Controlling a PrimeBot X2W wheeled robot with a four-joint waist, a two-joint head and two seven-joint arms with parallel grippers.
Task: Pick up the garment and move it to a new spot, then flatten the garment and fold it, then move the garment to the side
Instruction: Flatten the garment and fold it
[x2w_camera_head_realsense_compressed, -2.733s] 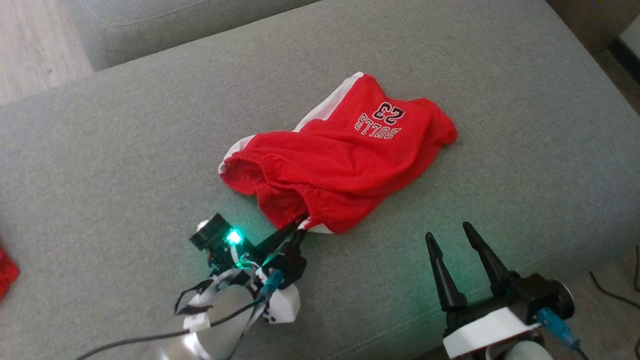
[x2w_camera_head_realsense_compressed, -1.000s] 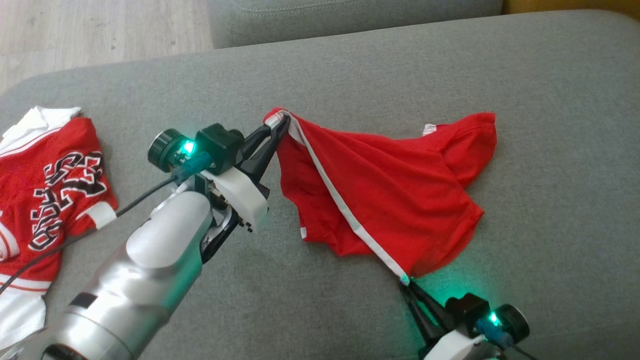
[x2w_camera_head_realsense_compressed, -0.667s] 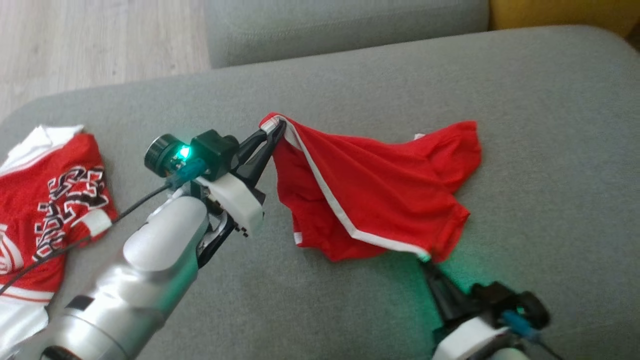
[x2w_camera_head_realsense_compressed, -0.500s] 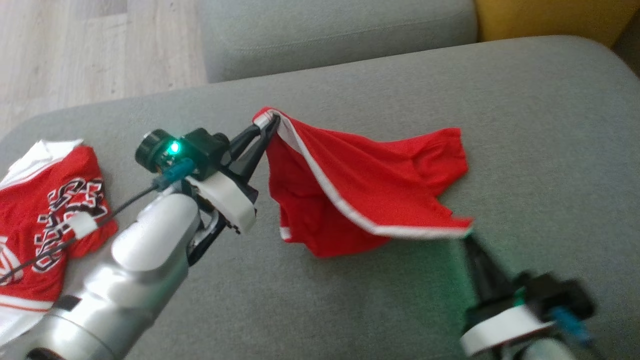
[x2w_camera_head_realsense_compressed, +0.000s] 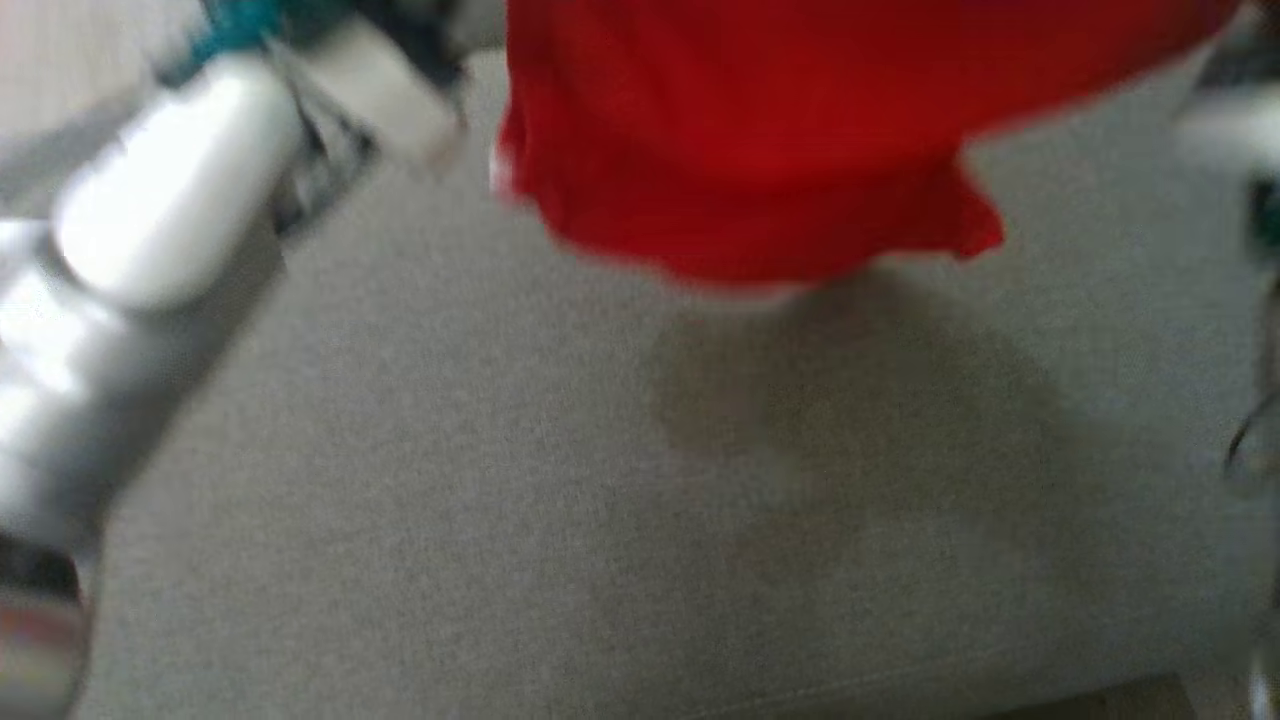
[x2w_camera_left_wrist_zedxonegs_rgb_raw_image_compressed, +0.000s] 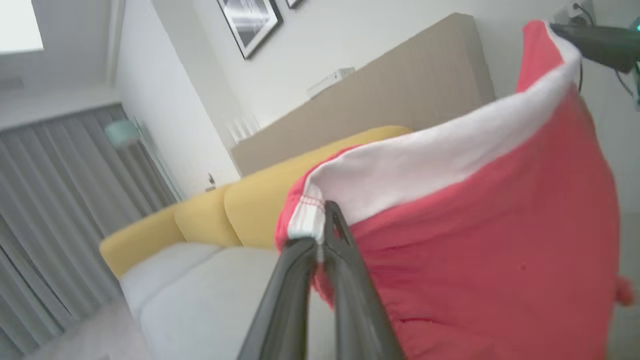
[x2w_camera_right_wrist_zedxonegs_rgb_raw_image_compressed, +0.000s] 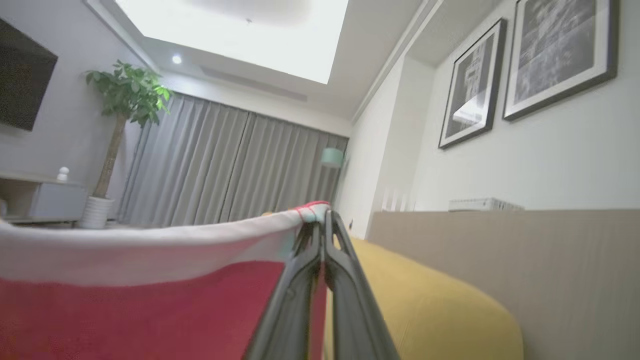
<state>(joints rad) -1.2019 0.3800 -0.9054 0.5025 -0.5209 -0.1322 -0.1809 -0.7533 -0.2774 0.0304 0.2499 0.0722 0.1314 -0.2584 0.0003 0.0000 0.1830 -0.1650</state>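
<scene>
The garment (x2w_camera_head_realsense_compressed: 760, 140), red shorts with a white band, hangs in the air above the grey cushion (x2w_camera_head_realsense_compressed: 500, 520); its lower hem casts a shadow there. In the left wrist view my left gripper (x2w_camera_left_wrist_zedxonegs_rgb_raw_image_compressed: 320, 235) is shut on one white-banded corner of the garment (x2w_camera_left_wrist_zedxonegs_rgb_raw_image_compressed: 475, 240). The right gripper's dark fingers (x2w_camera_left_wrist_zedxonegs_rgb_raw_image_compressed: 590, 40) pinch the far corner at the upper right of that view. In the right wrist view my right gripper (x2w_camera_right_wrist_zedxonegs_rgb_raw_image_compressed: 322, 222) is shut on the garment's (x2w_camera_right_wrist_zedxonegs_rgb_raw_image_compressed: 150, 300) other corner, the white band stretching away to the left. The silver left forearm (x2w_camera_head_realsense_compressed: 150, 220) shows blurred at the head view's upper left.
A yellow sofa (x2w_camera_left_wrist_zedxonegs_rgb_raw_image_compressed: 235, 210) and a pale grey seat (x2w_camera_left_wrist_zedxonegs_rgb_raw_image_compressed: 200, 295) lie behind the cloth. A beige panel (x2w_camera_right_wrist_zedxonegs_rgb_raw_image_compressed: 500, 250), framed pictures (x2w_camera_right_wrist_zedxonegs_rgb_raw_image_compressed: 550, 55), grey curtains (x2w_camera_right_wrist_zedxonegs_rgb_raw_image_compressed: 225, 170) and a potted plant (x2w_camera_right_wrist_zedxonegs_rgb_raw_image_compressed: 120, 125) stand around the room.
Both arms have lifted the garment off the cushion and stretched it between them. The right gripper closed on its corner. The head camera has swung down, so the head view has shifted and blurred.
</scene>
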